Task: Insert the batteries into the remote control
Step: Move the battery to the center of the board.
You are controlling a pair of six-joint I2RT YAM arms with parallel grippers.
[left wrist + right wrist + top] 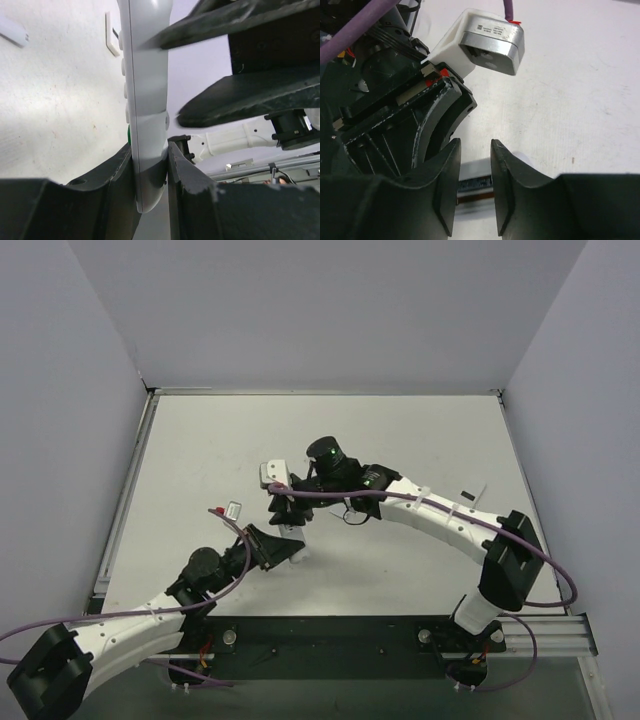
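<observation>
Loading looks unfinished: the left pincer (pixel 150 150) clamps the remote control (pixel 145 90) on edge above the near middle of the worktop (pixel 60 110), while the right pincer (pixel 475 145) beside it is narrowly parted and holds nothing.

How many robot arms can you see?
2. The left arm reaches in from the bottom left and holds the white remote. The right arm bends in from the right side.
</observation>
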